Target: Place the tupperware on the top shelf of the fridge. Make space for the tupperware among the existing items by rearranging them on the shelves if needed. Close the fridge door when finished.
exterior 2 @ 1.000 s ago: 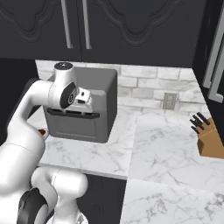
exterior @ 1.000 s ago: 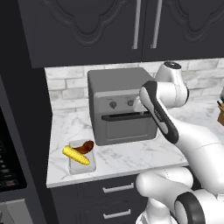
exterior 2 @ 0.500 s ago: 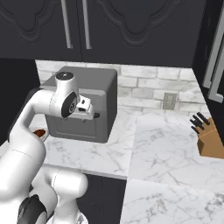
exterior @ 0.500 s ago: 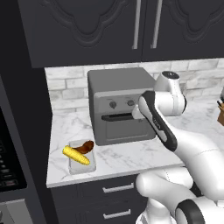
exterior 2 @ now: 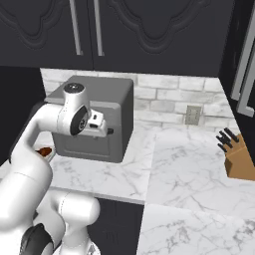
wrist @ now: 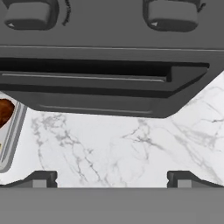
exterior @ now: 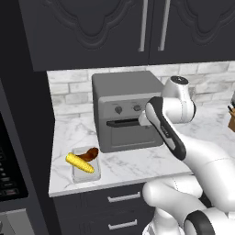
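Even, soft rendered light, no glare. Marble counter [exterior: 137, 163] bright; dark cabinets [exterior 2: 149, 35] dim. Faint shadow under toaster oven [wrist: 109, 65]. Pics sharp, no blur or edge distortion.

Glossy veined marble counter [exterior: 137, 163], matt grey metal toaster oven [exterior: 126, 108], translucent plastic tupperware [exterior: 85, 167], wooden knife block [exterior 2: 240, 162].

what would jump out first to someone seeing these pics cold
The white robot arm bends across the front of a grey toaster oven on the marble counter. Left of the oven near the counter's front edge sits the tupperware, holding a yellow corn cob and brown meat. The open gripper hangs over bare marble, the tub at its left.
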You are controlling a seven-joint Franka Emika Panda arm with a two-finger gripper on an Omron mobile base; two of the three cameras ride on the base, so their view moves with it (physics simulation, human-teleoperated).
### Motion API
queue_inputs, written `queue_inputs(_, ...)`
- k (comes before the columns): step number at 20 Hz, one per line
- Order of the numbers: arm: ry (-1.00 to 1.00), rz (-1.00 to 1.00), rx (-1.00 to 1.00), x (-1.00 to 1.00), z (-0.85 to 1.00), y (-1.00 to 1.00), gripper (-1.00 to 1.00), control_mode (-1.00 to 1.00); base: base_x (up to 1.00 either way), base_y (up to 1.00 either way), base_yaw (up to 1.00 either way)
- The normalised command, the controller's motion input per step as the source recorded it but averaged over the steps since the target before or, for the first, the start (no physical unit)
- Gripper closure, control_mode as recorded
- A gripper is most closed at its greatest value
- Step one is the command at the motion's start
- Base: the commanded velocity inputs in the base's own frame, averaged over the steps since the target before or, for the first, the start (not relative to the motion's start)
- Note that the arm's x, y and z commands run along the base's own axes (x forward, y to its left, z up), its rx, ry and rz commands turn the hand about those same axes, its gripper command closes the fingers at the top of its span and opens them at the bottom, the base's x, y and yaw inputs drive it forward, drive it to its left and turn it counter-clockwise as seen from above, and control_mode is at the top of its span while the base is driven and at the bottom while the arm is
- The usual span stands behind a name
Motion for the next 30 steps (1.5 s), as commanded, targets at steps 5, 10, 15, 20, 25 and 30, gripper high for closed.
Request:
queue_inputs(5,-0.03,0.00,0.00,0.02,-0.28,0.03,-1.00,-1.00,0.00,0.00,0.00)
queue_inputs(10,-0.02,0.00,0.00,0.00,-0.30,0.05,-1.00,-1.00,0.00,0.00,0.00)
queue_inputs(15,-0.02,0.00,0.00,0.00,-0.35,0.07,-1.00,-1.00,0.00,0.00,0.00)
queue_inputs(20,-0.02,0.00,0.03,-0.10,0.00,0.30,-1.00,-1.00,0.00,0.00,0.00)
queue_inputs(25,-0.04,-0.07,0.00,-0.22,-0.10,1.00,-1.00,-1.00,0.00,0.00,0.00)
queue_inputs(30,0.00,-0.11,0.05,0.00,-0.37,0.95,-1.00,-1.00,0.00,0.00,0.00)
